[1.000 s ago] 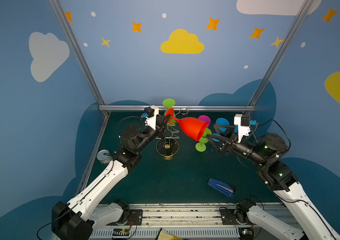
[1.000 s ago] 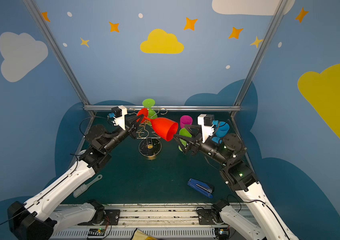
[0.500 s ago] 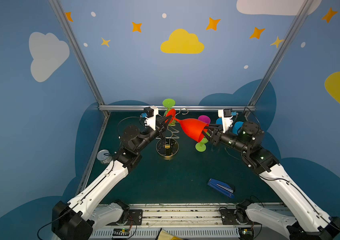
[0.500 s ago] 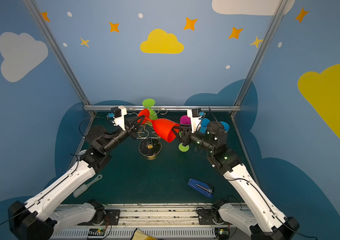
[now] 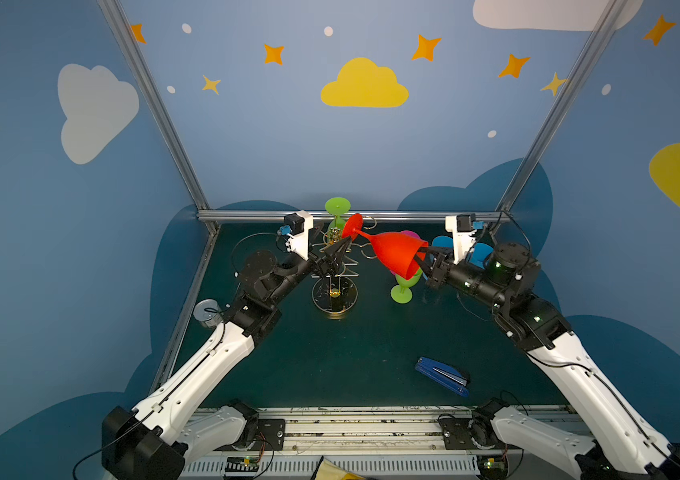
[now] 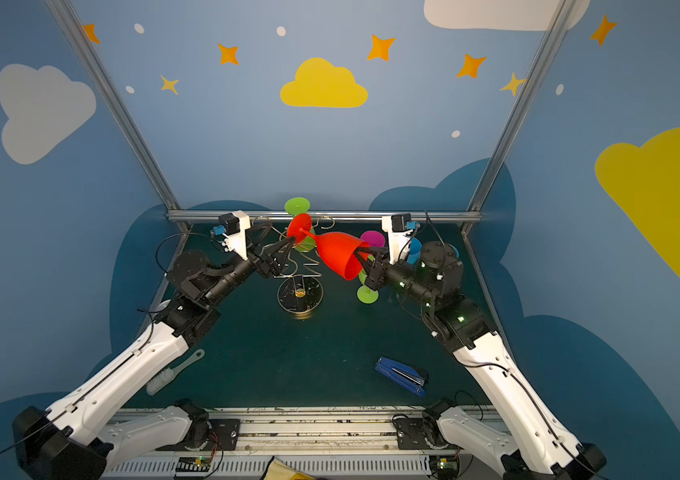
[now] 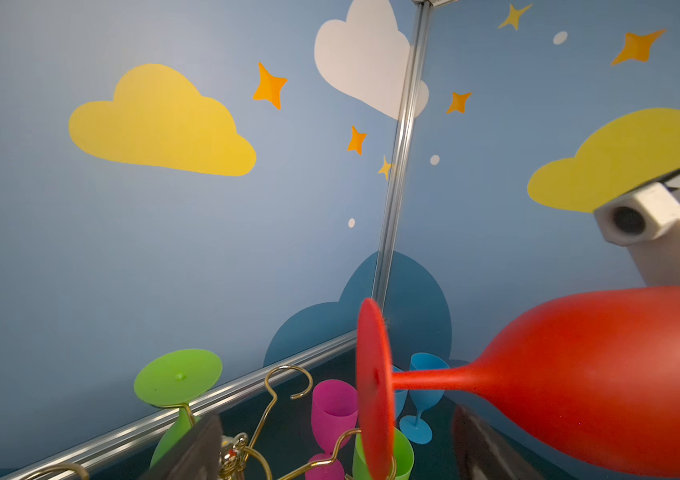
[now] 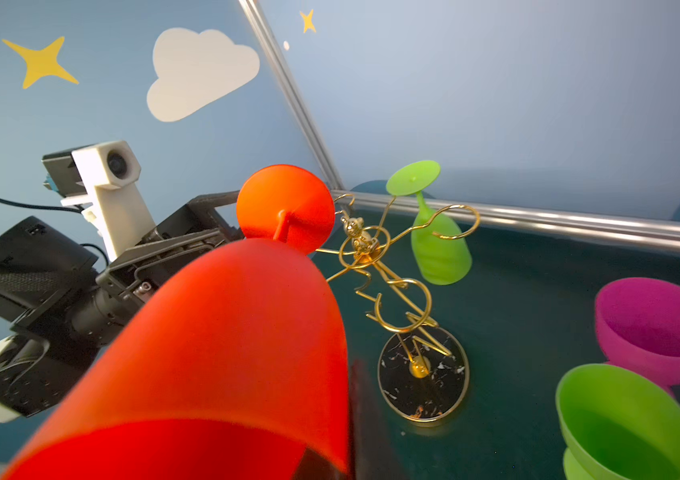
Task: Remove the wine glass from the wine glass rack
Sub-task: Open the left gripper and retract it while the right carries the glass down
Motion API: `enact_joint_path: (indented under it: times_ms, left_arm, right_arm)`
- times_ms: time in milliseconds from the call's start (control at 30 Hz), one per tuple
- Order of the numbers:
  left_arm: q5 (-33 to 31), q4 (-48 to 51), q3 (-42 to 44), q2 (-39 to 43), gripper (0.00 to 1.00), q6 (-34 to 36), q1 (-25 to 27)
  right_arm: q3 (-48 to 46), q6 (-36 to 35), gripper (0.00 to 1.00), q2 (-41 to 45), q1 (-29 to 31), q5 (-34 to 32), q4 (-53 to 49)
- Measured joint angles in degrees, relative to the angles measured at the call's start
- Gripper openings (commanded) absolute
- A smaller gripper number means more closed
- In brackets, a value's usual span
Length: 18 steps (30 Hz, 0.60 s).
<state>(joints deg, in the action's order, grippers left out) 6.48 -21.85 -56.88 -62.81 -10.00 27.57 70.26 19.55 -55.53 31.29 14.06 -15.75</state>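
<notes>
We saw the red wine glass (image 5: 392,251) lying almost level in the air above the surface (image 5: 330,365), its round foot by the upper loops of the wine glass rack (image 5: 334,293) and its open mouth turned toward the right arm. The right end effector (image 5: 421,257) was pressed together on the rim of the bowl, pinching the glass. The left end effector (image 5: 342,251) stood spread beside the foot and stem, gripping nothing. In the left wrist view the foot overlapped one gold loop, and we could not tell whether they touched. A green glass (image 5: 337,210) hung upside down on the far side of the rack. To the right of the rack stood another green glass (image 5: 402,289), a magenta glass (image 8: 654,328) and blue glasses (image 5: 440,245). A blue stapler (image 5: 442,376) lay nearer the front.
</notes>
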Motion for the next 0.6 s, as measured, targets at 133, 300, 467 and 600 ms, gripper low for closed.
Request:
enact_joint_path:
  times_ms: [133,300,467,600]
  left_arm:
    - [-5.73,2.99,0.0,3.89,0.96,0.98,-4.0]
    - [-10.03,2.82,2.8,9.66,0.99,0.76,-12.83]
    - [-12.68,2.1,8.2,14.12,1.0,0.37,-19.89]
    - [-14.05,1.64,12.87,15.91,1.0,-0.98,-23.15]
  right_arm:
    - [5.51,-5.73,0.0,4.72,-0.57,-8.79,-10.47]
    - [12.5,-11.3,0.0,7.56,-0.92,-20.17,-24.85]
    - [16.35,-13.73,0.0,5.53,-1.68,-29.44,-39.32]
    - [17.62,-14.45,0.0,1.09,-3.3,-33.2,-48.85]
